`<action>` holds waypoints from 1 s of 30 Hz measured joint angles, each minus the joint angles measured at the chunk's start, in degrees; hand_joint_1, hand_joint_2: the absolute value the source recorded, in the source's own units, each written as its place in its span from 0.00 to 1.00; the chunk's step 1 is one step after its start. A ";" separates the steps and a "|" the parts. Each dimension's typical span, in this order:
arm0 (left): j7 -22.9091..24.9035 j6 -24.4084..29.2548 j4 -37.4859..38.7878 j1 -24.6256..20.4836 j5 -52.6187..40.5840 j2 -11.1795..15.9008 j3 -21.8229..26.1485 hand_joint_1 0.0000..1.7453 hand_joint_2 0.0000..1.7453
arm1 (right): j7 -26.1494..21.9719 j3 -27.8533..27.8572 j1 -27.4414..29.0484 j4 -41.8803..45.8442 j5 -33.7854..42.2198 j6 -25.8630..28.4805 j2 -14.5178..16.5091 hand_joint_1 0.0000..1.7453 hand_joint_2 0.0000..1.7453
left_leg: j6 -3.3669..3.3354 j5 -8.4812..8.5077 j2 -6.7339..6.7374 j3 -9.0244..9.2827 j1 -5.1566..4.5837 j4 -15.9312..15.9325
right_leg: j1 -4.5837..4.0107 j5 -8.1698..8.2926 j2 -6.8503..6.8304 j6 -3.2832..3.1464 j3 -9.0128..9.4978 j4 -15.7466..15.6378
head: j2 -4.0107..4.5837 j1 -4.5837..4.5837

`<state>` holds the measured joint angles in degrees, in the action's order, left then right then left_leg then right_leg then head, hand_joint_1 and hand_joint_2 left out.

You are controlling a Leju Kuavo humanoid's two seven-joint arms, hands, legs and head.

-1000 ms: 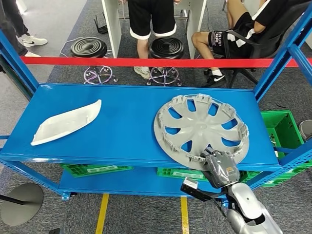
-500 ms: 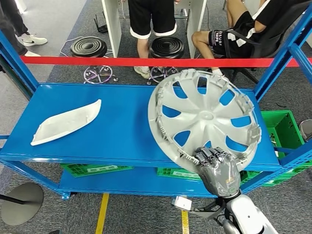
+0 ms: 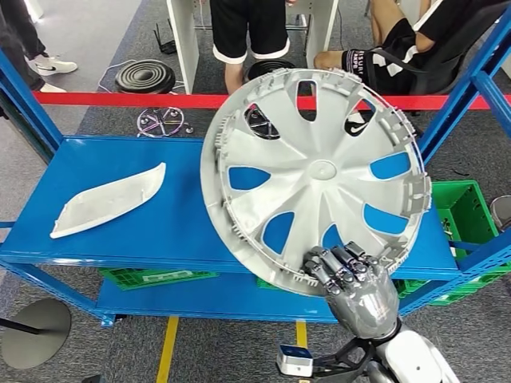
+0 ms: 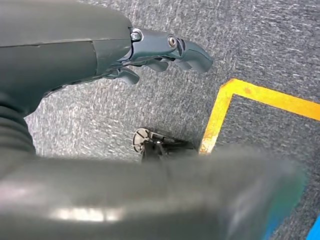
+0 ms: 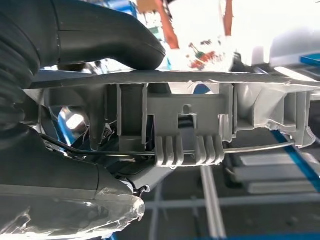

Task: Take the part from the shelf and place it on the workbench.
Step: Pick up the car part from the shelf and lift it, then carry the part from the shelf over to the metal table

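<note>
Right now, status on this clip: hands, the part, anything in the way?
Right hand grips hubcap by its near rim, tilted up off the shelf. Left hand open, over carpet. White trim piece lies apart on shelf, not in the way.

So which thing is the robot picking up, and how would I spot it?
Find the long blue metal shelf. At its right end the right robot hand grips the rim of a big round silver plastic wheel cover, tilted up off the shelf. Its spokes and cut-out holes set it apart from the flat, curved white plastic strip lying to its left.
</note>
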<state>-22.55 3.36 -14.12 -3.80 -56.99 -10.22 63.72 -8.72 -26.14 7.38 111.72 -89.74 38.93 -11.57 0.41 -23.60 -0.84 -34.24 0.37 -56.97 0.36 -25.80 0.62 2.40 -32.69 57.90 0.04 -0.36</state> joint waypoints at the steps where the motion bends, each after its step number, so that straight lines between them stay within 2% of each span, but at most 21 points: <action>1: -0.29 -0.20 0.00 0.00 -0.28 0.01 -0.05 0.00 0.75 | -0.35 0.14 0.19 0.24 -0.03 0.01 0.08 1.00 1.00 | 0.00 0.00 0.00 0.00 0.00 0.00 | 0.00 0.00 0.00 0.00 0.00 0.00 | 0.00 -0.01; 2: -0.53 -0.36 0.00 -0.01 -0.54 0.02 -0.10 0.00 1.00 | -0.58 0.24 0.41 0.42 -0.07 0.02 0.14 1.00 1.00 | 0.00 0.00 0.00 0.00 0.00 0.00 | 0.00 0.00 -0.01 0.00 0.00 0.00 | 0.00 -0.01; 7: -1.05 0.11 0.01 -0.06 -1.75 0.03 -0.54 0.00 1.00 | -0.19 0.35 1.48 0.88 0.07 0.02 0.19 1.00 1.00 | 0.00 0.00 0.00 0.00 0.00 0.00 | 0.00 -0.01 0.00 0.00 0.00 0.00 | 0.00 0.00; 20: -0.68 0.85 0.02 -0.18 -1.80 -0.01 -0.56 0.00 1.00 | 5.34 -1.49 2.81 1.41 1.33 0.02 0.14 1.00 1.00 | -0.15 -0.15 0.00 -0.01 -0.21 -0.06 | 0.21 0.00 0.01 0.13 0.03 -0.09 | 0.00 -0.01; 23: -0.58 1.62 0.04 -0.20 -2.46 -0.01 -0.62 0.00 1.00 | 4.43 -2.12 2.96 1.41 4.86 0.02 0.10 1.00 1.00 | -0.37 -0.25 0.00 -0.01 -0.47 -0.09 | 0.48 0.00 0.02 0.38 0.04 -0.11 | 0.00 -0.01; 26: 0.07 2.49 0.11 -0.21 -3.62 -0.02 -1.08 0.00 1.00 | 1.32 -2.17 3.45 1.41 7.41 0.01 0.10 1.00 1.00 | -0.95 0.03 0.01 0.04 -0.77 0.03 | 0.82 0.30 0.06 1.00 0.11 -0.26 | 0.00 -0.03; 27: 0.31 2.72 0.14 -0.23 -4.05 -0.04 -1.36 0.00 1.00 | 0.40 -2.18 3.69 1.41 7.88 0.01 0.10 1.00 1.00 | -1.23 0.31 0.05 0.15 -0.69 0.34 | 0.85 0.10 0.05 1.19 -0.02 -0.10 | 0.00 -0.02; 28: 0.49 2.92 0.16 -0.26 -4.44 -0.08 -1.62 0.00 1.00 | -0.31 -2.19 3.87 1.41 8.29 0.02 0.10 1.00 1.00 | -1.46 0.54 0.10 0.26 -0.55 0.68 | 0.81 -0.78 0.00 1.28 -0.41 0.77 | 0.00 0.04; 30: 0.85 3.27 0.22 -0.35 -5.12 -0.18 -2.10 0.00 1.00 | -1.45 -2.20 4.16 1.39 9.07 0.02 0.10 1.00 1.00 | -1.77 0.89 0.31 0.39 -0.28 1.18 | 0.77 -4.42 -0.12 1.34 -2.54 6.08 | 0.00 0.18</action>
<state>-21.70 6.63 -13.90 -4.15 -62.12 -10.40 61.62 -10.17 -28.34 11.54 113.11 -80.68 38.95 -11.47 -1.36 -22.72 -0.53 -33.86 0.09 -55.79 1.12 -30.22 0.50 3.74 -35.23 63.97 0.04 -0.19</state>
